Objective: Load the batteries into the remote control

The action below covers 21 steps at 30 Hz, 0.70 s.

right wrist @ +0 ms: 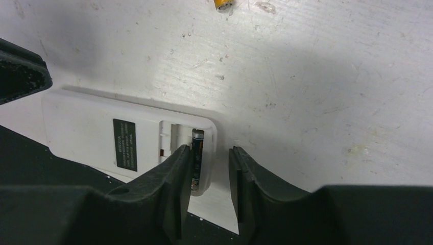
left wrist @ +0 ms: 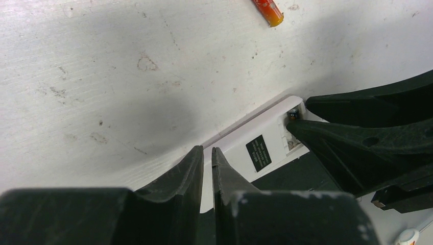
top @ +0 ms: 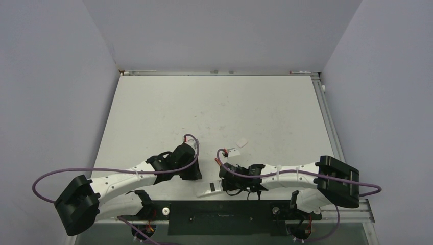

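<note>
The remote control lies back-up at the table's near edge, a white bar with a black label and its battery bay uncovered. A dark battery lies in the bay at the remote's end. My right gripper is open, its jaws straddling that end, and its left finger is right beside the dark battery. My left gripper is shut and empty, its tips over the remote's other end. The reddish battery lies loose on the table beyond the remote. From above, the remote sits between both grippers.
A small white chip lies on the table beyond the grippers. The black mounting plate runs along the near edge just under the remote. Grey walls enclose the table on three sides.
</note>
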{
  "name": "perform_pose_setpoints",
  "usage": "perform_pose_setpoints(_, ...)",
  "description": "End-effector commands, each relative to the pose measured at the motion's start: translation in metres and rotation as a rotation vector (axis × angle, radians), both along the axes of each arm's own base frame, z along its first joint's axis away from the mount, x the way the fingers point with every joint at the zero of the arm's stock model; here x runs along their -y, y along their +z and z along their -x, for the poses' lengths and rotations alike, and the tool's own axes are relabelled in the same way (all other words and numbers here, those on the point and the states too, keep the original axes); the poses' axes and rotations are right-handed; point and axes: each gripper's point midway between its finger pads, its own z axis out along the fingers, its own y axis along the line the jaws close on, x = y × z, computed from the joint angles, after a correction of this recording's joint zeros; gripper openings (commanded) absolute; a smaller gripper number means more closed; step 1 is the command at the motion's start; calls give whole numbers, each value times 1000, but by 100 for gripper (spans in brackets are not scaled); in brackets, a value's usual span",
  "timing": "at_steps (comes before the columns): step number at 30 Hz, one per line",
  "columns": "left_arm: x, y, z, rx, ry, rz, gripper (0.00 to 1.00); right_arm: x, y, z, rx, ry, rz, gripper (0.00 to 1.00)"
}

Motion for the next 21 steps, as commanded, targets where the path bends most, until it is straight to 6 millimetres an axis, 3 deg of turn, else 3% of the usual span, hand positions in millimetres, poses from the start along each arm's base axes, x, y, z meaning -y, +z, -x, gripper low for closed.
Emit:
perform_pose_setpoints(1,5,22,-9,44,0,30,12,-7,26,-12,66,-10,-22,36)
perform_pose_setpoints(6,2,34,-1,34,-2,57,14,-8,47,-20,122,4,-15,40)
perform_pose_setpoints(10,8,40,16,-35,-21,122,16,-5,58,-28,155,7,-11,41)
perform_pose_setpoints(21,41,39,68,-204,-71,286,28,14,66,-48,186,-21,-17,42)
